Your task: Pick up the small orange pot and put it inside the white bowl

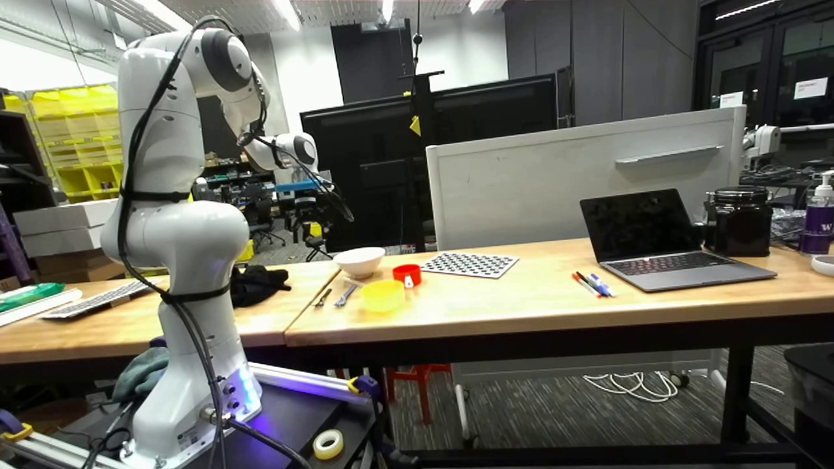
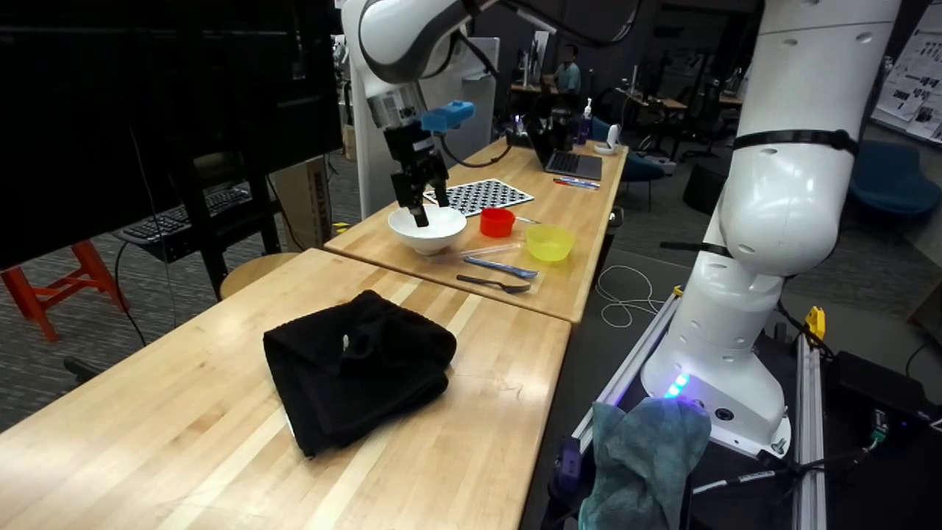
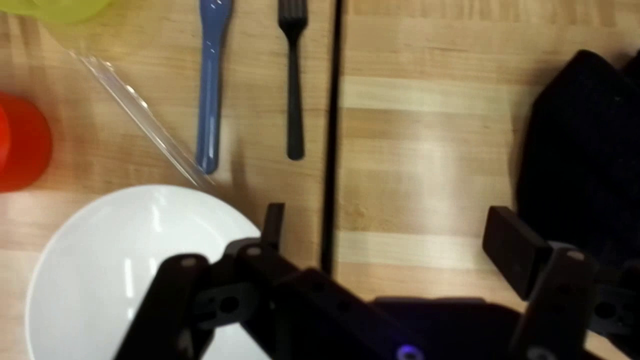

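The small orange pot, red-orange and round, stands on the table in both exterior views (image 1: pixel 406 273) (image 2: pixel 497 223). It is cut off at the left edge of the wrist view (image 3: pixel 25 142). The white bowl stands beside it in both exterior views (image 1: pixel 359 262) (image 2: pixel 430 240) and fills the lower left of the wrist view (image 3: pixel 100 260). My gripper (image 3: pixel 392 232) is wide open, with only table between its fingers. It is above the table at the bowl's side; its left finger overlaps the bowl's rim in the wrist view. In an exterior view the gripper (image 2: pixel 431 209) appears in front of the bowl.
A yellow bowl (image 2: pixel 549 243) stands near the pot. A clear utensil (image 3: pixel 145 120), a blue utensil (image 3: pixel 210 100) and a black fork (image 3: pixel 295 95) lie by the table seam. A black cloth (image 2: pixel 360 368), a checkered mat (image 1: pixel 469 264), pens (image 1: pixel 591 285) and a laptop (image 1: pixel 684 268) also lie around.
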`<state>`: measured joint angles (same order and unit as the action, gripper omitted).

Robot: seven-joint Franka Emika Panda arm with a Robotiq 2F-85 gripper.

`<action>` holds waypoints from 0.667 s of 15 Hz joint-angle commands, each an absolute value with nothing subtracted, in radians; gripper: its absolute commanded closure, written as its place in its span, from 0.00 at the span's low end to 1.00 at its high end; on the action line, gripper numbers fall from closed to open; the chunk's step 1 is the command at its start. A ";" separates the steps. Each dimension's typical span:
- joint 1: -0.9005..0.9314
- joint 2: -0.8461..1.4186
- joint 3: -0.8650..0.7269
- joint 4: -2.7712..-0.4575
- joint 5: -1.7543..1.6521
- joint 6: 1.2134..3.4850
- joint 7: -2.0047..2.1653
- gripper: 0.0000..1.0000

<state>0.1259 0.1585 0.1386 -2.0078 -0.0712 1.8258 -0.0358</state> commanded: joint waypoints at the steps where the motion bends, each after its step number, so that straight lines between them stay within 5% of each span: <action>1: 0.097 0.157 0.091 -2.050 -0.158 1.763 -0.050 0.00; 10: -0.020 0.095 0.030 -2.383 -0.085 2.075 -0.318 0.00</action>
<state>0.0015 0.1602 0.0366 -2.2513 -0.1202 1.9585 -0.2167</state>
